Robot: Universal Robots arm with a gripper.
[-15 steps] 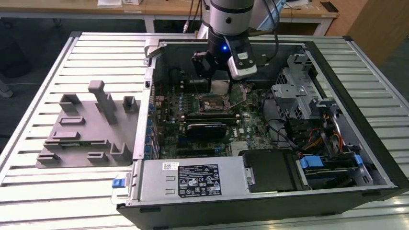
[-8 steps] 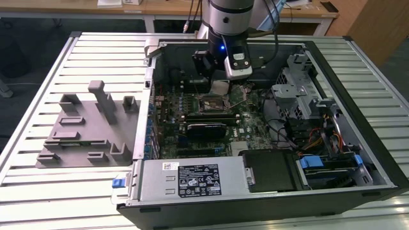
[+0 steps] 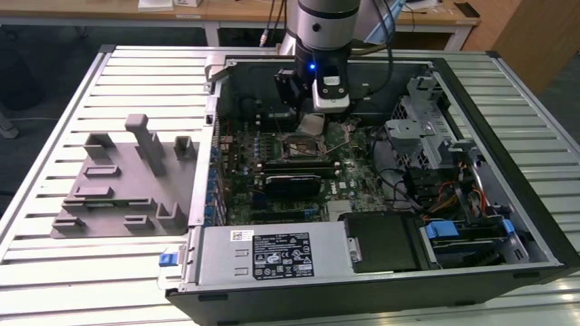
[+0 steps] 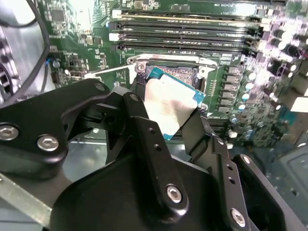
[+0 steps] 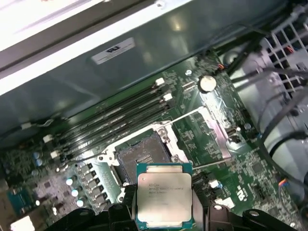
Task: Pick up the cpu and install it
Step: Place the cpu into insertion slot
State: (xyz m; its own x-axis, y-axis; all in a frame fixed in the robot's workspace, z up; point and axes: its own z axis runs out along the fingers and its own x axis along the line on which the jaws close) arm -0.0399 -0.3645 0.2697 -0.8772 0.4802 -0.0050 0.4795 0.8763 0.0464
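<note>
Above the empty socket (image 5: 140, 159) on the green board (image 5: 250, 168), the gripper (image 4: 168, 105) squeezes the cpu (image 5: 164, 199) tight between its black fingers (image 4: 144, 134). The cpu hangs shiny side up and seems a little tilted, not touching the socket. Long memory slots (image 5: 115, 116) lie just beside the socket.

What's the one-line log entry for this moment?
pincer: shut on cpu | cpu: held near socket, not seated | socket: empty, uncovered | site: open computer case
</note>
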